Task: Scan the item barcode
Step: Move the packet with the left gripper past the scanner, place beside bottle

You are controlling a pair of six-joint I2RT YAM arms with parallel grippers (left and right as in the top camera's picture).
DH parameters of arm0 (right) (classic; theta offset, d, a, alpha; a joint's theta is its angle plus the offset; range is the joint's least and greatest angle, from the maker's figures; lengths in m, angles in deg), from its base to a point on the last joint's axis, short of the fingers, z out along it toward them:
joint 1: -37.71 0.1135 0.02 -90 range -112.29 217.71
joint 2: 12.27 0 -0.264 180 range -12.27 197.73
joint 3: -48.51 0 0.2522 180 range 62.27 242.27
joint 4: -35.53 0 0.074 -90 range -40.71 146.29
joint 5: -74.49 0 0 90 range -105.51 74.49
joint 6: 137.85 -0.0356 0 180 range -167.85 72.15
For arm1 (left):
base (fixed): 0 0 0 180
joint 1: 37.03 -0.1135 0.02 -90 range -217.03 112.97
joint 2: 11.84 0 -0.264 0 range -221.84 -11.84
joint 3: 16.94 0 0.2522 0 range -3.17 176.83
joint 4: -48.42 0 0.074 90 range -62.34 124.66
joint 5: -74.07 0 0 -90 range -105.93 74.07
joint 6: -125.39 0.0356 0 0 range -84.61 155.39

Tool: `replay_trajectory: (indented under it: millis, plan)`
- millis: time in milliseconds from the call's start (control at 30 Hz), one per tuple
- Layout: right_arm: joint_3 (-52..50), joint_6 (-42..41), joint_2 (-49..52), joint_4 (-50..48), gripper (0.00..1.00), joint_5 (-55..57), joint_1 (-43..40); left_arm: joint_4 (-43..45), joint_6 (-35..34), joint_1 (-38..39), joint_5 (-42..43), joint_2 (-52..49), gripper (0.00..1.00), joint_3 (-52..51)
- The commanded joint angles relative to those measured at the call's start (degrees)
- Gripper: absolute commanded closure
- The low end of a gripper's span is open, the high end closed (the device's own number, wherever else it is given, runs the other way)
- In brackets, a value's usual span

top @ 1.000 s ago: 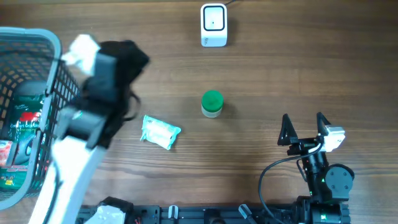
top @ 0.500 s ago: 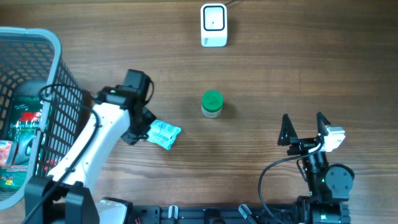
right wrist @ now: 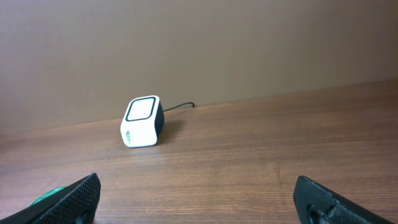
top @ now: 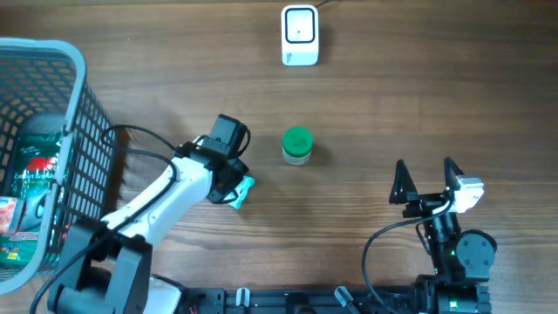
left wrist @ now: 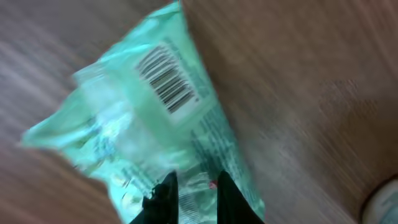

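Starting with the packet (left wrist: 149, 118), you see a pale mint-green pouch of thin, glossy, crinkled film, roughly rectangular with flattened sealed edges. A white panel on it carries a black barcode (left wrist: 169, 84), turned toward the left wrist camera. From overhead only a teal corner of the pouch shows, poking out beneath the left arm near the middle of the surface (top: 392, 96), between the basket and the jar. You cannot tell whether it rests on the wood or hangs just above it.

Your left hand (left wrist: 195, 182) has its two dark, tapered fingers (left wrist: 163, 198) drawn close together, pinching the film at the pouch's lower end, with a sliver of wrapper between them.

Just beside the pouch stands a small round jar (top: 297, 146) with a bright green lid and a paler body. Well beyond it, at the far edge, sits the scanner (top: 299, 35), a white, smooth, rounded-corner box with a dark-framed window on top and a thin dark cable (right wrist: 177, 107) behind.

Your right hand (top: 425, 171) is spread wide and empty, its black pointed fingers well apart above bare wood.

At the left edge stands a basket (top: 44, 45) with a grey-blue plastic rim and dark open mesh walls, holding printed packages. The surface is brown wood with a fine, streaked grain.
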Motion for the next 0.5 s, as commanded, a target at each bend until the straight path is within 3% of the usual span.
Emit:
replay_trajectory:
  millis: [0,67,133,200,267,400,467]
  plan:
    - [-0.04,0.66,-0.37,-0.33,0.00,0.17,0.02,1.77,-4.07,0.11,3.48,-5.07,0.85,-0.59]
    - [-0.04,0.66,-0.37,-0.31,0.00,0.17,0.02,3.67,-4.63,0.11,9.09,-9.35,0.87,-0.59]
    - [-0.04,0.68,-0.37,-0.33,0.00,0.20,0.02,10.21,-4.59,0.26,15.47,-13.77,0.95,-0.57]
    - [-0.04,0.66,-0.37,-0.33,0.00,0.20,0.02,18.49,-4.59,0.50,19.58,-14.60,0.96,-0.48]
    - [-0.04,0.68,-0.37,-0.31,0.00,0.20,0.02,21.99,-4.59,0.96,19.26,-14.27,0.96,1.25]
    - [-0.04,0.68,-0.37,-0.33,0.00,0.17,0.02,17.99,-2.80,0.96,19.56,-12.87,0.96,6.27]
    - [-0.04,0.68,-0.37,-0.33,0.00,0.17,0.02,13.07,1.97,0.96,18.12,-10.54,0.86,10.10]
